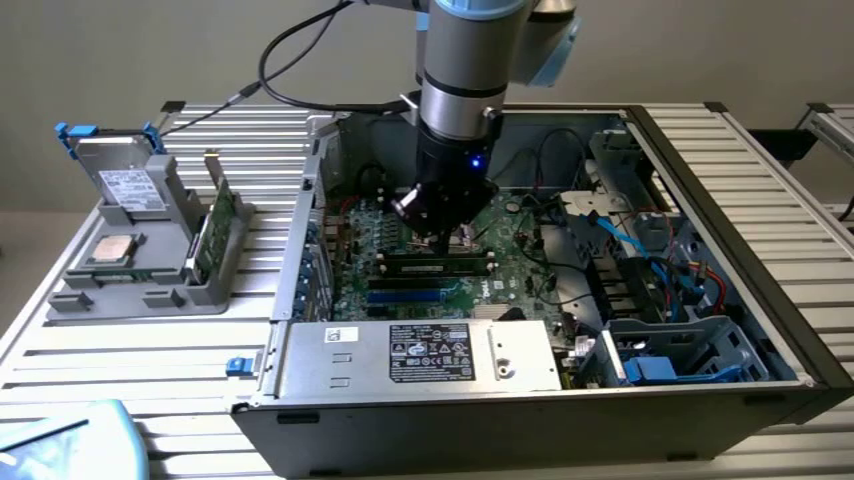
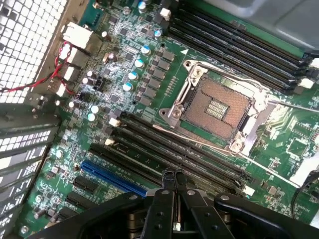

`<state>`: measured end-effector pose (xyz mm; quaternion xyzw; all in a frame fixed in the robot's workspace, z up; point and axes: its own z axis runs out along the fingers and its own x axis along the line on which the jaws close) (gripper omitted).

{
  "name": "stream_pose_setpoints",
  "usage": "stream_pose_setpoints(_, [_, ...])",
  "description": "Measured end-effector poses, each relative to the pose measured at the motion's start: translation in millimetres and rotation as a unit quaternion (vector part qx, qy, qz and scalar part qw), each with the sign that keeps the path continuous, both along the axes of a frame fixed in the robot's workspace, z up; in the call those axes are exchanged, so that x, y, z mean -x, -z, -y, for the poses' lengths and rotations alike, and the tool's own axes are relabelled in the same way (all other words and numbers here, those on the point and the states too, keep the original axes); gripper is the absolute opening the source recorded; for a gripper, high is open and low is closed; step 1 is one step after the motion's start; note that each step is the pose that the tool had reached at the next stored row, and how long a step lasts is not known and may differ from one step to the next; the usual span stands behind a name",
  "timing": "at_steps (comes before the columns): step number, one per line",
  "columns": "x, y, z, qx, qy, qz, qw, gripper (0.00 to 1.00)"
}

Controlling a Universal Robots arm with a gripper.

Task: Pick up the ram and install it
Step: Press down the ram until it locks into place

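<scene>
Inside the case (image 1: pixel 747 300), the empty, closed gripper (image 2: pixel 173 178) seemingly presses the slotted ram (image 1: pixel 430 266).

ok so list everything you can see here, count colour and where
computer case: 1, black, open on the slatted table
motherboard: 1, green, inside the case
ram: 1, green stick, lying along a black slot under the gripper
processor socket: 1, silver frame, open, on the motherboard
power supply: 1, silver with a black label, front of the case
grey holder: 1, exterior view's left of the case
silver drive: 1, white label, on the holder
processor chip: 1, silver, on the holder
green card: 1, upright in the holder
gripper: 1, black, fingers together, above the slots
</scene>
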<state>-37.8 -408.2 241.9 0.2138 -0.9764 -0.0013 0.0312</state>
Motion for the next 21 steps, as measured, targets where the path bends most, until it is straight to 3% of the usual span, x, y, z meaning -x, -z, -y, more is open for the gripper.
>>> stream_pose_setpoints(5, [0.0,0.5,0.1,0.0015,0.036,0.0012,0.9994,0.11])
stream_pose_setpoints(10, [0.0,1.1,0.0,0.0041,0.070,0.0030,0.9976,0.11])
stream_pose_setpoints(16, [0.0,2.0,0.0,0.0080,0.109,0.0057,0.9940,0.11])
stream_pose_setpoints(21, [0.0,2.8,0.0,0.0119,0.142,0.0086,0.9898,0.11])
